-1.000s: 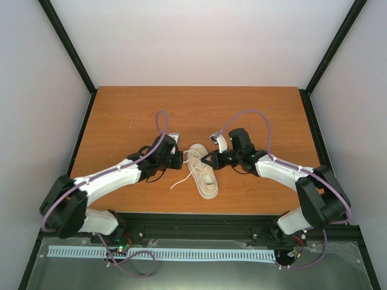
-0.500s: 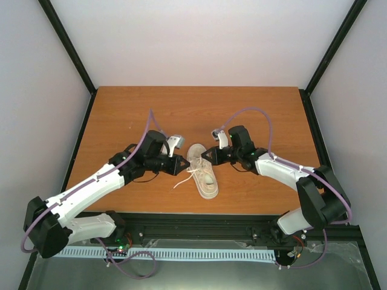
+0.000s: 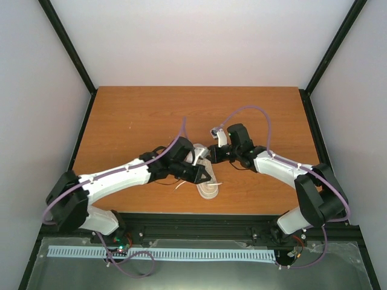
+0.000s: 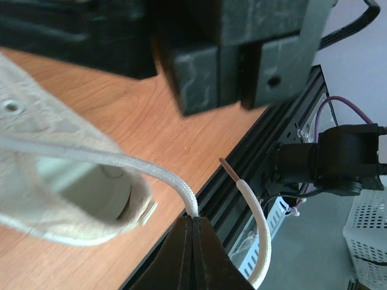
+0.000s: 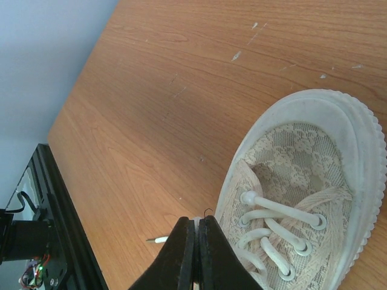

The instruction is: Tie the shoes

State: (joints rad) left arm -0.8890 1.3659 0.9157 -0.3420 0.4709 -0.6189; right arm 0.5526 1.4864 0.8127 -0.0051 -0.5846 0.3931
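Observation:
The shoe (image 3: pixel 208 190), a cream low-top sneaker, lies on the wooden table (image 3: pixel 127 115) between the two arms, its middle hidden under my left arm. My left gripper (image 3: pixel 210 176) reaches across it and is shut on a white lace (image 4: pixel 160 174). The lace's free end (image 4: pixel 254 205) curls up past the fingertips to a bare tip. My right gripper (image 5: pixel 195 221) is shut on the other lace right beside the shoe's (image 5: pixel 302 181) lace-patterned toe. That lace's tip (image 5: pixel 155 240) rests on the wood. In the top view the right gripper (image 3: pixel 210 155) sits at the shoe's far end.
The table's black front rail (image 4: pixel 254 151) runs in front of the left gripper, with a stretch of wood between. Bare wood (image 5: pixel 181 90) stretches left of the shoe. Grey enclosure walls (image 3: pixel 36 90) stand around the table.
My left arm has swung right, from the shoe's left side to over the shoe, carrying its lace across. The right gripper has barely moved.

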